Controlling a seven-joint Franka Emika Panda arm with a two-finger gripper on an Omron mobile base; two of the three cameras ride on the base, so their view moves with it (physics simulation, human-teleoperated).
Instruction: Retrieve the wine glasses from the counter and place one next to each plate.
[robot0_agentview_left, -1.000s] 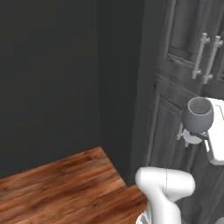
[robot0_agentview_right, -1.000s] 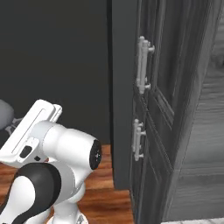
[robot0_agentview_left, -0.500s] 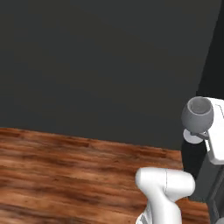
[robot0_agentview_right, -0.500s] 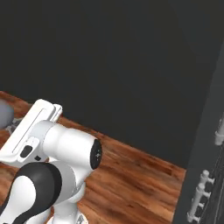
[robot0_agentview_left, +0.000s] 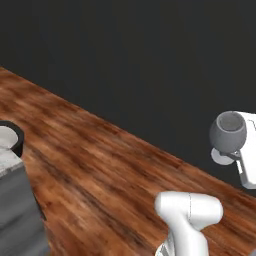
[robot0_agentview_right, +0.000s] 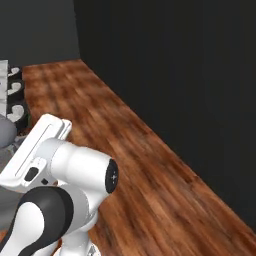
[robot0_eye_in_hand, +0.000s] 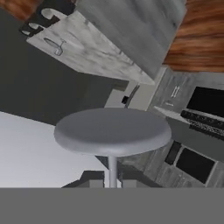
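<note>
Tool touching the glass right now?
Touching. In the hand view the glass stem runs down between the tool's fingertips, foot facing the camera. In the left base view the glass is held upright by the hand, above the floor.

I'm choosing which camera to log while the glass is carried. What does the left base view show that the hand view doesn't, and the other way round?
Left base view: the rounded bowl and open mouth of the held wine glass, with a dark wall behind it.
Hand view: the glass's round foot seen from beneath, its thin stem between the tips of the shut claw, and farther off a marble slab with what looks like a second glass on it.
Both: the same wine glass and the wooden floor.
</note>
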